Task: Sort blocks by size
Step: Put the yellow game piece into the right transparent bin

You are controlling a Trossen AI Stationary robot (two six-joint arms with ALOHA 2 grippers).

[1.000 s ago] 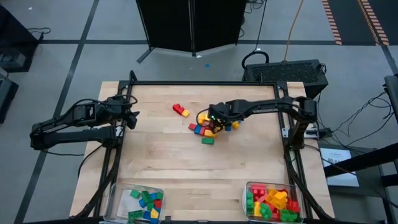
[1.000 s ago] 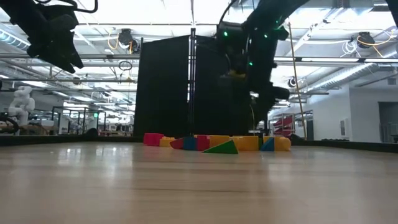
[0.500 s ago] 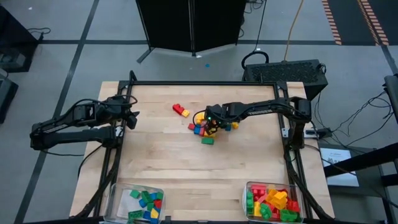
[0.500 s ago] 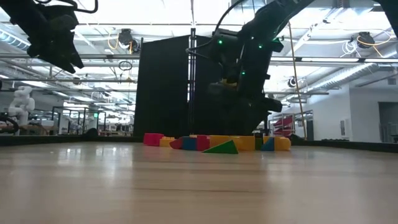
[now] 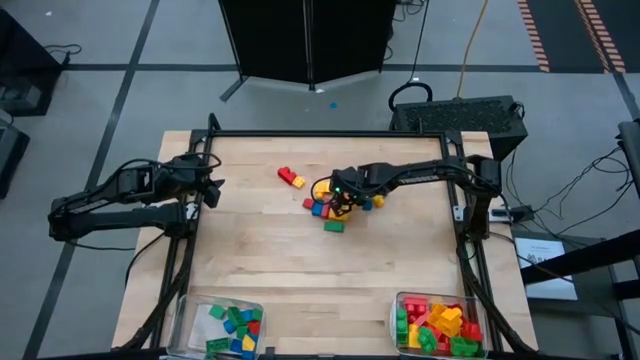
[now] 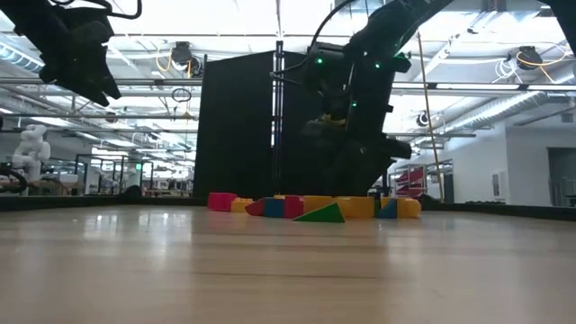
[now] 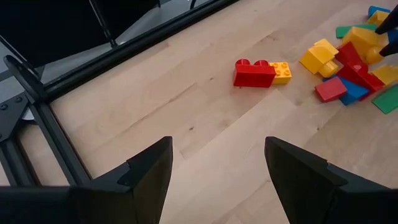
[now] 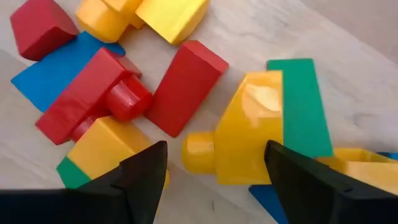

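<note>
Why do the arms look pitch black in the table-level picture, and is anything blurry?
Low view: bright ceiling lights behind silhouette the right tool. Right wrist view: the yellow block carries a soft glare patch, and the nearest blocks look slightly soft.

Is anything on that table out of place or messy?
Mostly the unsorted pile of blocks in the table's middle, lying jumbled and tipped on their sides. A red and yellow pair sits apart from it. The right gripper hangs open over the pile.

The right claw [image 5: 343, 203] hides perhaps several blocks [image 5: 327, 211] beneath it.
</note>
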